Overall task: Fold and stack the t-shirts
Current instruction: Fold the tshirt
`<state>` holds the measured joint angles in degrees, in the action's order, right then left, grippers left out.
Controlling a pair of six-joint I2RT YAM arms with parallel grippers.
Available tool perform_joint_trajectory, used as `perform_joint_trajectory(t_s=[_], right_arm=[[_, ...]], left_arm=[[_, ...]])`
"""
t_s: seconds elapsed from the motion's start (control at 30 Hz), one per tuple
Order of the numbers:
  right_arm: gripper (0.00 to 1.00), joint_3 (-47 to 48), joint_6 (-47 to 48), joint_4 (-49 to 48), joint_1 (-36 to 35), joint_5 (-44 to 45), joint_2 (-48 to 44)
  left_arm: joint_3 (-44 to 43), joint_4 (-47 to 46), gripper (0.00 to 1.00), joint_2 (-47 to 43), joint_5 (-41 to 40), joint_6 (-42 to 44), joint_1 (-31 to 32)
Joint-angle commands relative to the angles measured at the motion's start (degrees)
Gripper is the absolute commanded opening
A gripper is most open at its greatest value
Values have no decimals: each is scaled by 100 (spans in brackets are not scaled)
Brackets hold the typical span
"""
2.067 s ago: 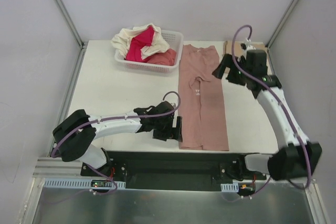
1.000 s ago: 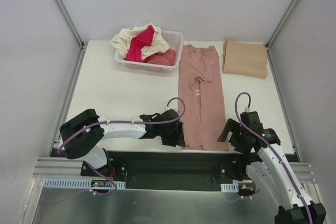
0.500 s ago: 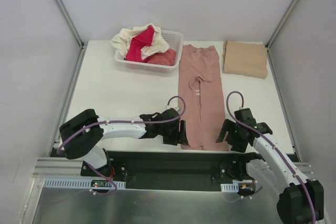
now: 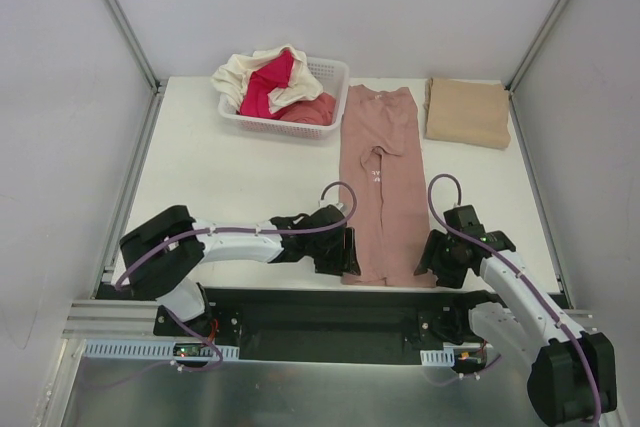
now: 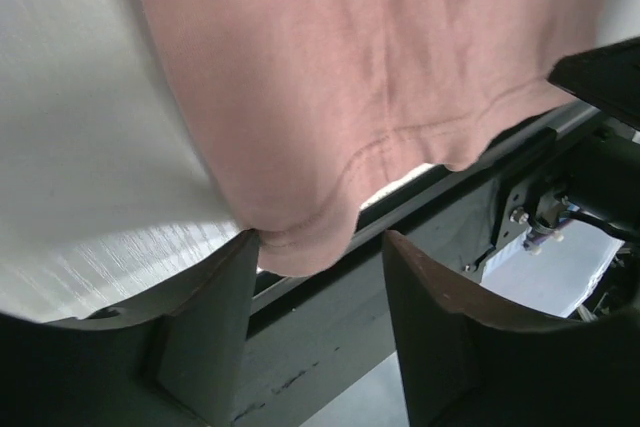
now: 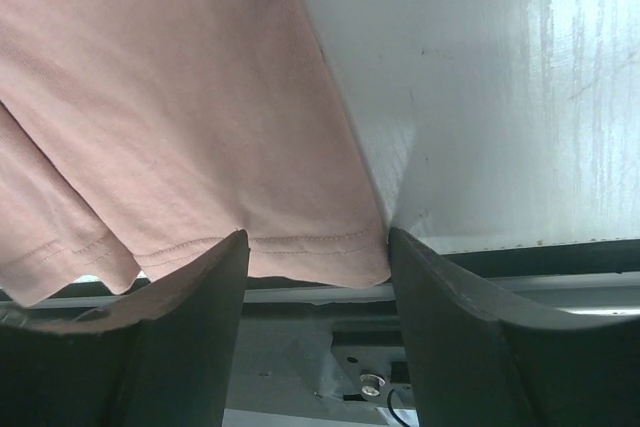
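The left half of the table (image 4: 220, 187) lies bare from the basket (image 4: 272, 126) at the far side down to the near edge, where the left arm (image 4: 240, 239) stretches across. The long pink pair of trousers (image 4: 385, 187) fills the middle lane from far to near. A bare strip runs between it and the folded tan shirt (image 4: 467, 112) in the far right corner, and widens nearer. The left gripper (image 4: 347, 255) and right gripper (image 4: 430, 259) crowd the pink trousers' near corners. Walls (image 4: 350, 7) close three sides.
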<state>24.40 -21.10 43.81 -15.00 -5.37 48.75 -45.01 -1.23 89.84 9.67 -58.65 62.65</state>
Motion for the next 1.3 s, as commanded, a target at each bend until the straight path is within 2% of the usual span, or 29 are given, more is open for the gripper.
perform_joint_trajectory(t_s=[0.0, 0.17, 0.2, 0.27, 0.3, 0.37, 0.4, 0.47, 0.5, 0.77, 0.93, 1.07, 1.13, 1.27], right_arm=[[61, -50, -34, 163, -90, -78, -24], [56, -41, -69, 163, -134, -61, 3], [54, -41, -52, 171, -143, -61, 11], [47, -15, -52, 171, -143, -52, 55], [44, -15, -43, 172, -169, -52, 73], [33, -15, -26, 163, -187, -44, 82], [29, -15, -34, 154, -213, -43, 73], [8, -67, -25, 110, -240, -105, -58], [0, -85, -60, 110, -283, -149, -128], [1, -94, -683, 663, -837, -272, -1350], [1, 431, -834, 1226, -1268, 78, -1711], [0, 1090, -404, 1139, -1277, 649, -1282], [1, 1294, -114, 779, -1268, 782, -931], [0, 1777, 80, 102, -1268, 1063, -368]], left_arm=[[-113, -26, 51, 340, 140, -164, 36], [-157, -26, 42, 613, 140, -278, 36], [-165, -26, 33, 683, 140, -287, 45], [-166, -26, 23, 692, 149, -322, 45], [-148, -26, 11, 640, 140, -313, 37], [-43, -26, 0, 535, 97, -348, 45], [-8, -26, 0, 395, 70, -349, 37], [115, -26, 0, 271, 44, -357, 36], [142, -26, 0, 175, 70, -357, 45], [432, 97, 0, -388, -88, -506, 431], [441, 308, 0, -871, -456, -419, 564], [125, 431, 0, -969, -606, -60, 485], [-164, 449, 0, -916, -607, 81, 318], [-613, 458, 0, -601, -318, 485, -322]])
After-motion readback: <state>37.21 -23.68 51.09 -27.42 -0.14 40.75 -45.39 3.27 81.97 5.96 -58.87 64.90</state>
